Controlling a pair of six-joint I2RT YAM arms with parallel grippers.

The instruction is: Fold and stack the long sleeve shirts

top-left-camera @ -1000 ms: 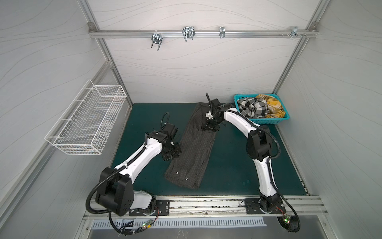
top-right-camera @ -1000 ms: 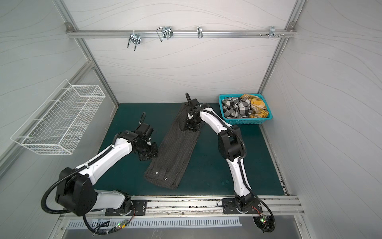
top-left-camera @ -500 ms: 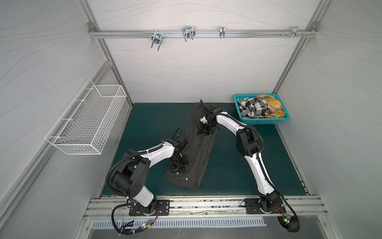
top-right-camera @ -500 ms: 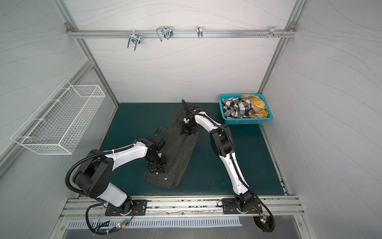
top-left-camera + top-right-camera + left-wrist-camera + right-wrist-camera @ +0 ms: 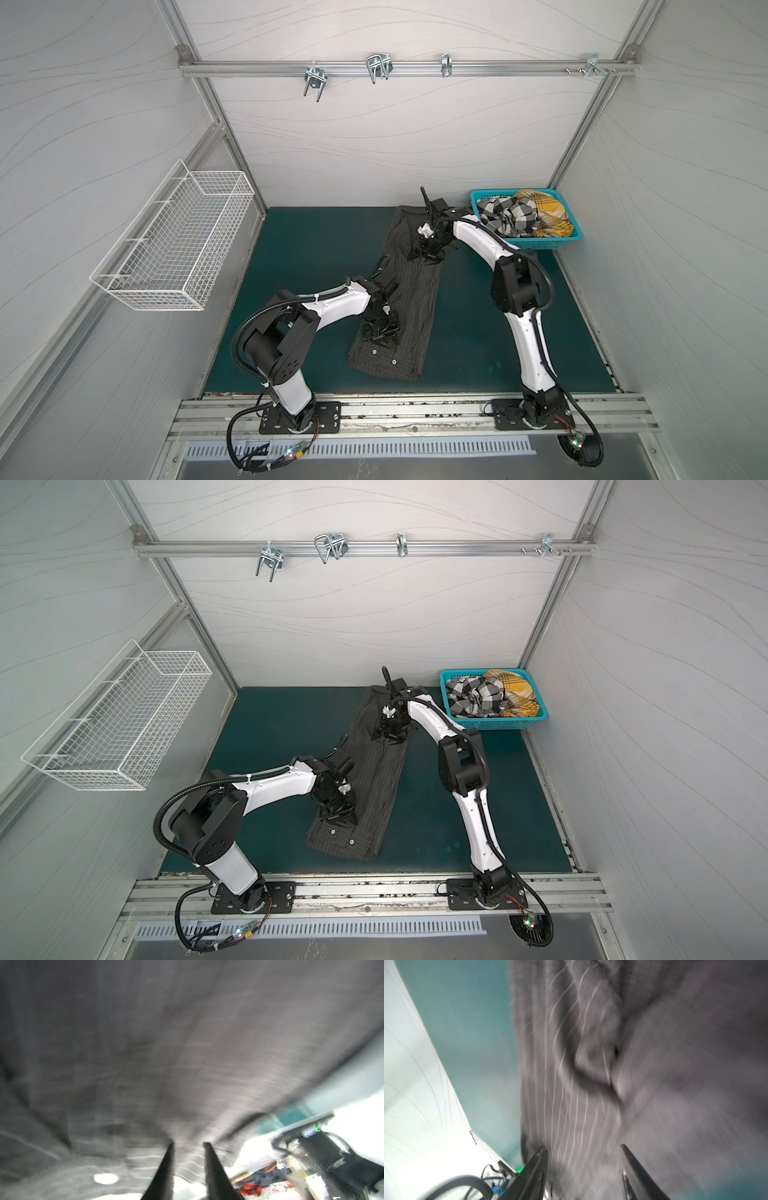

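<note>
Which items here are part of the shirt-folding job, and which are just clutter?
Job: charcoal pinstripe shirt on the green mat.
Not job: black-and-white check shirt and yellow plaid shirt, both in the teal basket; teal basket itself; white wire basket; rail hooks.

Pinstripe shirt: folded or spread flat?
Folded lengthwise: in both top views the shirt is a narrow strip, no sleeves sticking out.

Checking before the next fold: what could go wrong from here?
1. Both the left gripper and the right gripper hang open close over the striped shirt; lifting off could snag and drag its folds apart.
2. Cloth looks bunched near the right gripper; folding over it may set a lump.
3. The right arm passes close to the basket and might nudge it.
</note>
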